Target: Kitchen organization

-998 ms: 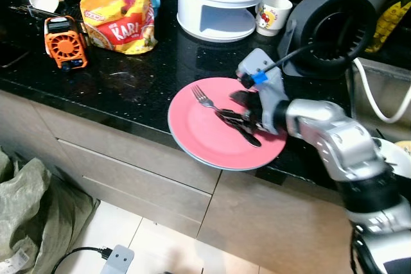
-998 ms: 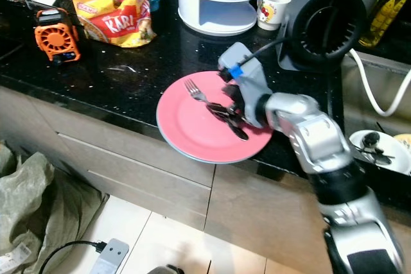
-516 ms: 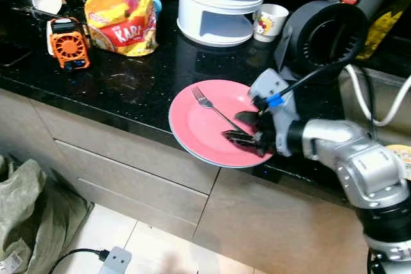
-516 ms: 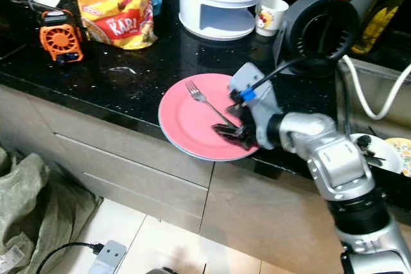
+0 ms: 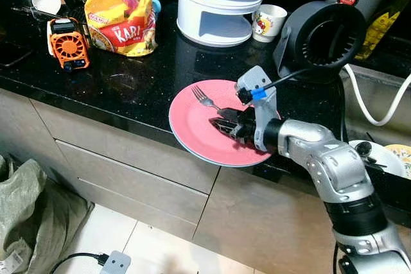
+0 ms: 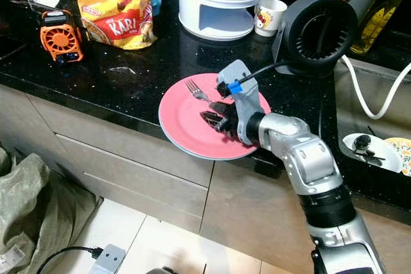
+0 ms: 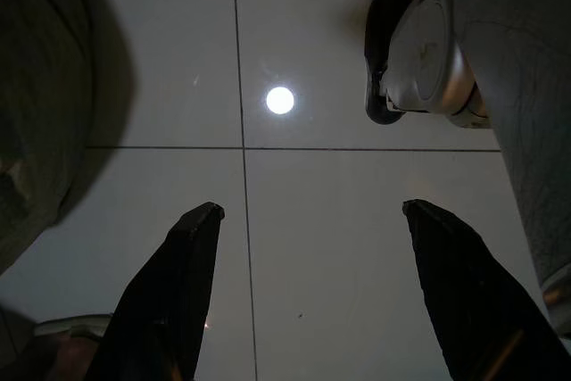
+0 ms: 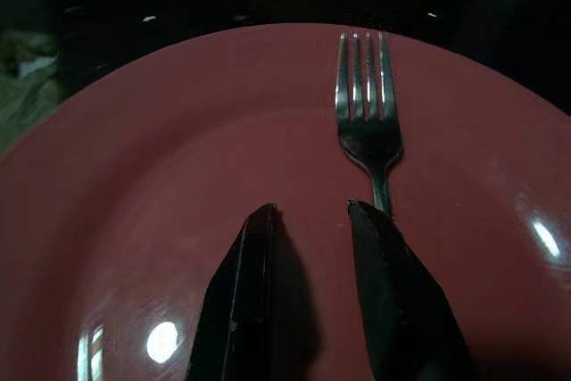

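Fingers (image 8: 384, 292) of the right gripper (image 5: 225, 123) narrowly parted over the fork's (image 8: 366, 127) handle, not clearly gripping it

The fork lies on the pink plate (image 5: 192, 129) at the counter (image 5: 128, 88) edge — tines toward 10 o'clock, handle toward 4; the gripper should centre the handle between its fingers before closing — the left gripper (image 7: 303, 283) hangs open

"KARI" on yellow snack bag (image 5: 121, 25)

The counter (image 5: 128, 88) edge is viewed from above by both eye views — largely the same scene. The pink plate (image 8: 178, 220) is seen close by the right wrist view; the floor tiles (image 7: 312, 220) — straight down — by the left.
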Robot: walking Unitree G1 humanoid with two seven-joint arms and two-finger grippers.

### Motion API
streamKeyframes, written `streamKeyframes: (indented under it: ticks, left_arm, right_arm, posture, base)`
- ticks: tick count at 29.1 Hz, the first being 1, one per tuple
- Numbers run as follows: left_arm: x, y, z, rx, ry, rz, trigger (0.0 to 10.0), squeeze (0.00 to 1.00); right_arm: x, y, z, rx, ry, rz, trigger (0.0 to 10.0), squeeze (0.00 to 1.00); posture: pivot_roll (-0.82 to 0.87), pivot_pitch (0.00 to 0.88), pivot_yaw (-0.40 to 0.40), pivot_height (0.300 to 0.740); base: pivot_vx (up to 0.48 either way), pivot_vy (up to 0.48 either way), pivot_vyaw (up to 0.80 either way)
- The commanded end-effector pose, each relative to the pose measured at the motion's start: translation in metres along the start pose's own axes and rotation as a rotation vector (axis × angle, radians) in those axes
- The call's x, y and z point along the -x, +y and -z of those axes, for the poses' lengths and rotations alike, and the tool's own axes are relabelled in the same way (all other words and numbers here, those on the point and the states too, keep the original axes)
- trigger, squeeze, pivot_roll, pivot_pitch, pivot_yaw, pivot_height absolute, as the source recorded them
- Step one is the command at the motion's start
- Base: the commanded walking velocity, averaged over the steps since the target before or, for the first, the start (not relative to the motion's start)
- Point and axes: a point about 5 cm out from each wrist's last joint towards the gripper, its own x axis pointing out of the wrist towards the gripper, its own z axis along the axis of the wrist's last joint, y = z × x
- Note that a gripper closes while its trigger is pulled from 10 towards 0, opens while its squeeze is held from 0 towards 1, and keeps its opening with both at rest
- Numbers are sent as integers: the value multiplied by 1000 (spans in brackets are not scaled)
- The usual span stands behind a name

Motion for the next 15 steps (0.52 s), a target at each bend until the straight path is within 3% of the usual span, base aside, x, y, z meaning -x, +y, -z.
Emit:
streamKeyframes:
  ticks: [1, 15]
  left_arm:
    - [0, -5, 4, 3, 16, 13, 10000, 0]
    - [0, -6, 5, 3, 18, 14, 10000, 0]
  right_arm:
    - [0, -9, 11, -31, 51, 64, 10000, 0]
    - [5, -15, -21, -57, -113, 51, 10000, 0]
  posture:
    - [82, 100, -87, 740]
    - [82, 100, -89, 740]
  base:
    - [0, 0, 0]
    - [0, 0, 0]
